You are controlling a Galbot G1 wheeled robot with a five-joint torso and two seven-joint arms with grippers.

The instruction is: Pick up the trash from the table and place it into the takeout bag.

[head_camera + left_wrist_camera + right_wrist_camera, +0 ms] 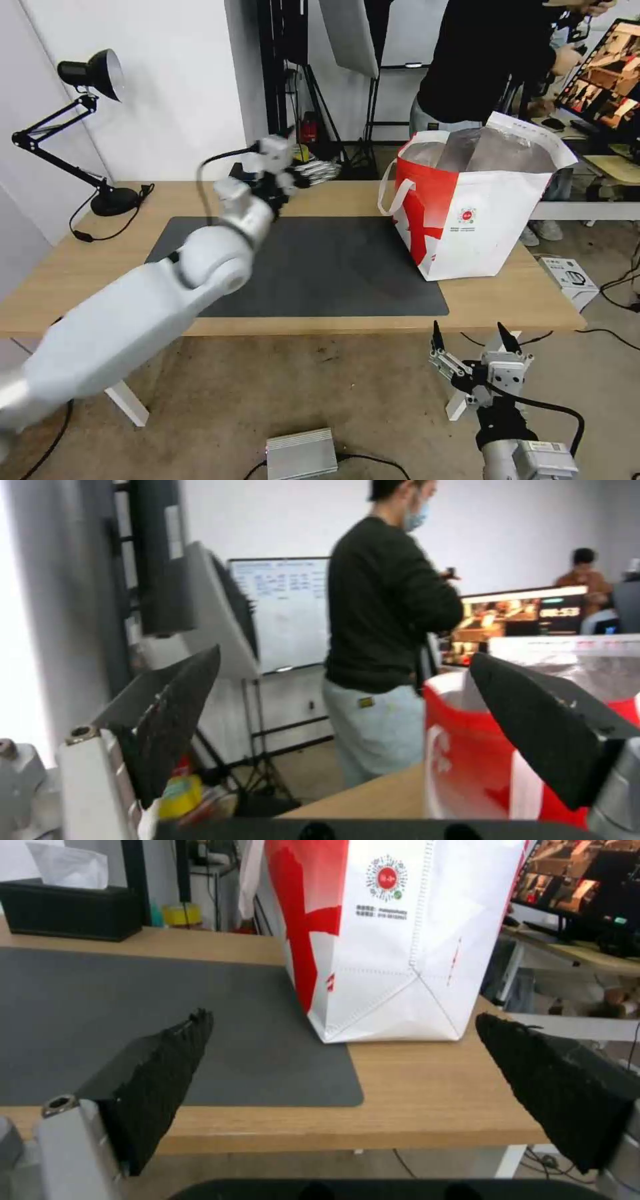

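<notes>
The takeout bag [477, 213] stands open on the right end of the bench [87, 267], its corner on the dark mat [320, 267]. No trash lies on the bench. The bag looks light and floppy, best held by its white handle [390, 190]. The left gripper [347, 740] hovers above the far edge, fingers spread and empty, near a tissue box [63, 907]. The right gripper [475, 341] waits in front of the near edge, fingers spread

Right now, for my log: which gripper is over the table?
The left gripper, open over the table; the right gripper sits open off its near edge.
</notes>
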